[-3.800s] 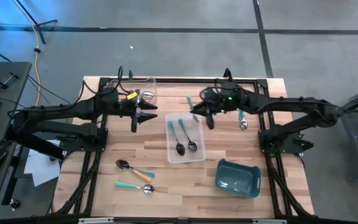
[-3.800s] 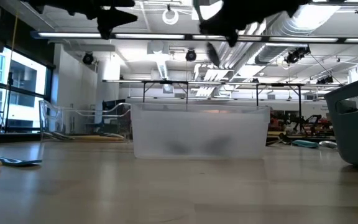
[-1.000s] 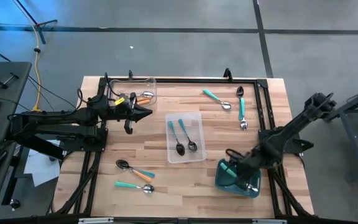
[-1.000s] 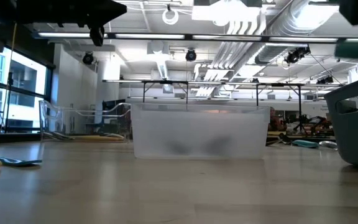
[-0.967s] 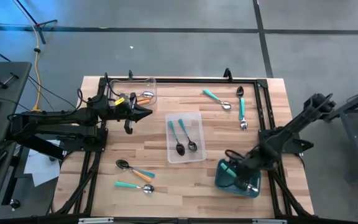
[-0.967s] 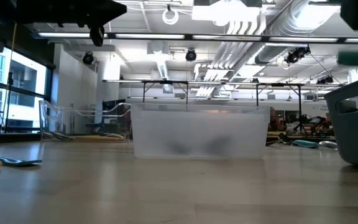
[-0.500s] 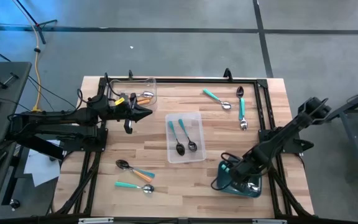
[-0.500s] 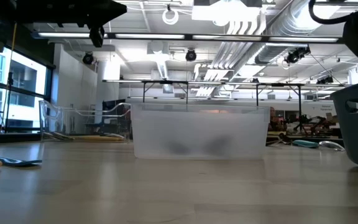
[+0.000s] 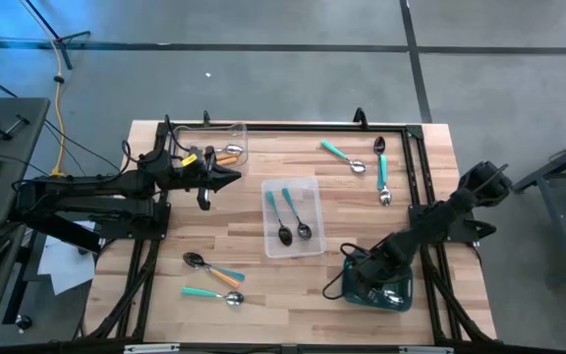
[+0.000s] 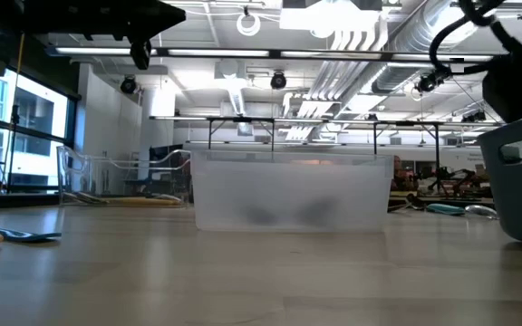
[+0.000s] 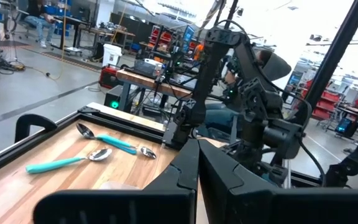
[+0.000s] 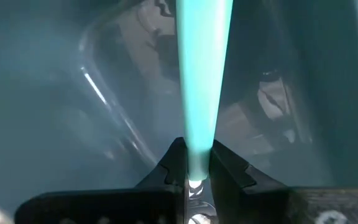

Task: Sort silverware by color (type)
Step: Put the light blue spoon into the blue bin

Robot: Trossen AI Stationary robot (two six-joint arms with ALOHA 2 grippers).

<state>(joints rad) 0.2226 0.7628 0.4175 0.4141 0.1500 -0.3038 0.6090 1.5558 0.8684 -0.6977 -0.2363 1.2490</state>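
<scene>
My right gripper [image 12: 196, 169] is down inside the teal bin [image 9: 393, 293] at the table's near right, shut on a teal-handled spoon [image 12: 201, 74]. My left gripper [image 9: 207, 193] hangs shut and holding nothing above the table, beside the clear tray [image 9: 226, 138] at the back left, which holds an orange-handled spoon [image 9: 228, 152]. Two teal-handled spoons [image 9: 285, 218] lie in the middle clear tray [image 9: 311, 246]. More spoons lie flat on the wood at the far right [image 9: 340, 156] and near left [image 9: 214, 268]. My right gripper pinches the end of the spoon's teal handle [image 12: 197, 155] between its two fingers. The handle sticks up from the fingers toward the wrist camera, with the spoon's metal end down in the bin. Whether the spoon's far end touches the bin, I cannot tell.
A black frame [image 9: 416, 167] runs round the table's edges. Bare wood lies between the middle tray and the near-left spoons. In the low view the middle tray [image 10: 290, 192] stands ahead and the bin's wall [image 10: 519, 186] rises at the right.
My right gripper has gone down and toward the table's near edge, into the teal bin, with the spoon still in its fingers. The bin has shifted and tipped a little in the low view.
</scene>
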